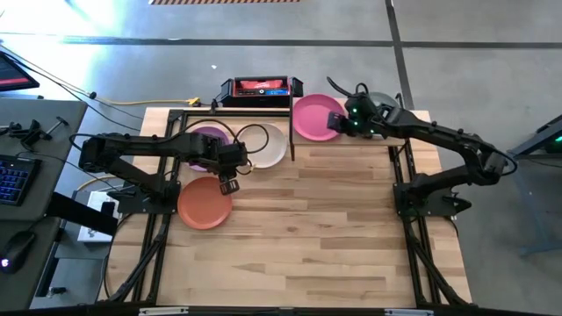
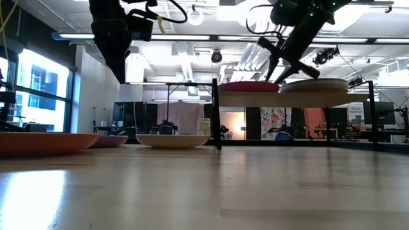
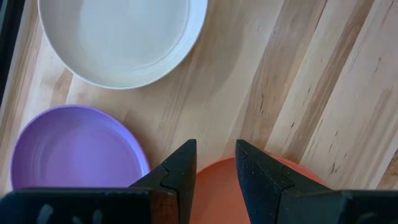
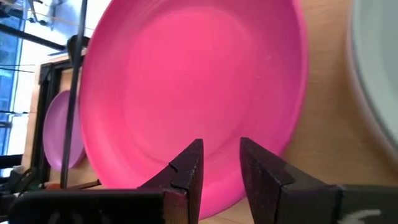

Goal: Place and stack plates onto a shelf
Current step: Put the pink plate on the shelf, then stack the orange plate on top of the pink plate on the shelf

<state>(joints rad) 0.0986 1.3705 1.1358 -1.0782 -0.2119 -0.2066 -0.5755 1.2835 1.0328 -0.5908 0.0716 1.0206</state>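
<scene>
Your shelf (image 1: 347, 139) sits at the table's (image 1: 334, 228) 12 o'clock edge, right of centre. On it lies the pink plate (image 1: 314, 118) at the left end, with a pale plate (image 1: 383, 100) just beside it toward 3 o'clock, mostly hidden under the right arm in the high view. In the low view the pink plate (image 2: 249, 85) and the pale plate (image 2: 314, 85) both rest flat on the shelf top (image 2: 287, 98). Your right gripper (image 1: 337, 123) hangs over the pink plate's 3 o'clock rim; in its wrist view the fingers (image 4: 186, 171) stand slightly apart with a narrow gap, above the plate's near rim (image 4: 193, 93), and you cannot tell whether they touch it. Your left gripper (image 1: 229, 185) hovers off the table, at 2 o'clock from the orange plate (image 1: 205, 203); its fingers (image 3: 180, 171) stand slightly apart, holding nothing, with the orange rim (image 3: 217, 186) showing through the gap. The purple plate (image 1: 207, 145) lies on the table at 12 o'clock from the orange one, partly under the left arm. The cream plate (image 1: 268, 146) lies at its 3 o'clock, close beside it but not touching, as the left wrist view shows (image 3: 118, 37). A red-and-black box (image 1: 255, 89) stands beyond the table's far edge, at 12 o'clock from the cream plate.
</scene>
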